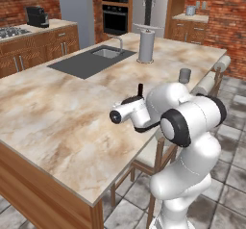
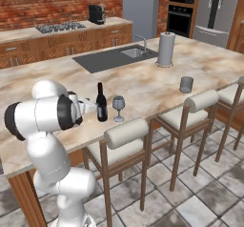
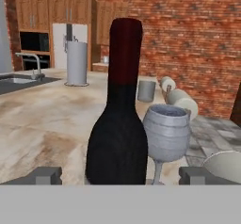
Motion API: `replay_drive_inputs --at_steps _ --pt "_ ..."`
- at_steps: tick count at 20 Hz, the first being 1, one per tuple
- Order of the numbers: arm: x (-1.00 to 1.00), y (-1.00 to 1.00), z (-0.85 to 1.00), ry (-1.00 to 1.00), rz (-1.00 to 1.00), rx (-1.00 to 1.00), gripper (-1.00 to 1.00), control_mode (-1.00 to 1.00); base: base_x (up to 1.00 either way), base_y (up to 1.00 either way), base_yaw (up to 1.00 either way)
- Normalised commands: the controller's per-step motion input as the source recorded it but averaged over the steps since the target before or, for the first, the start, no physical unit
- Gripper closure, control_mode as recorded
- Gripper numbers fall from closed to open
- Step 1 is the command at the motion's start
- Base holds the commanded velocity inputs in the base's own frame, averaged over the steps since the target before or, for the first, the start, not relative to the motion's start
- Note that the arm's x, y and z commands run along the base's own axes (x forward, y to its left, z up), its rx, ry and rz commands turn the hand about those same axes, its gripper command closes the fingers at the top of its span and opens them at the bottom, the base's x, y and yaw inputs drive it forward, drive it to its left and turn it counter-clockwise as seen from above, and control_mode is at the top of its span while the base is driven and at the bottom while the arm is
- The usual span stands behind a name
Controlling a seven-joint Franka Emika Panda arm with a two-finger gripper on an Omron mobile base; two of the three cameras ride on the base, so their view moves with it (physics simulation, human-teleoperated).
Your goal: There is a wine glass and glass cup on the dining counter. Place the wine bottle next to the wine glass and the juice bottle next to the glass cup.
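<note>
**Non-task clutter around the island**

Paper towel roll (image 2: 166,49) upright on a round base, just past the inset sink (image 2: 135,53); curved faucet (image 2: 142,43) at the sink's rim. Row of wooden stools with padded cylinder backrests (image 2: 127,133) along the near edge. Back wall: brick, black coffee machine (image 2: 96,14) on the wall counter, gas stovetop (image 2: 60,27) beside it, built-in black oven (image 2: 180,20), steel fridge (image 2: 214,11). Grey tiled floor (image 2: 190,192).
</note>
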Motion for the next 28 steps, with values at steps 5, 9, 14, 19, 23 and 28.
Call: replay_drive_inputs --at_steps 5,9,14,19,23,28 --pt "-0.45 0.14 -0.07 -0.04 -0.07 0.09 -1.0 -1.0 0.0 0.0 0.0" --pt "-0.55 0.12 0.14 -0.04 -0.01 0.02 -1.0 -1.0 0.0 0.0 0.0" --pt "-0.58 0.12 0.31 0.0 0.0 0.0 -1.0 -1.0 0.0 0.0 0.0" --pt "-0.64 0.11 0.33 0.0 0.03 0.0 -1.0 -1.0 0.0 0.0 0.0" --pt "-0.65 0.07 0.43 0.0 0.13 0.0 -1.0 -1.0 0.0 0.0 0.0" --pt "-0.57 0.05 0.57 0.11 0.2 0.0 -1.0 -1.0 0.0 0.0 0.0"
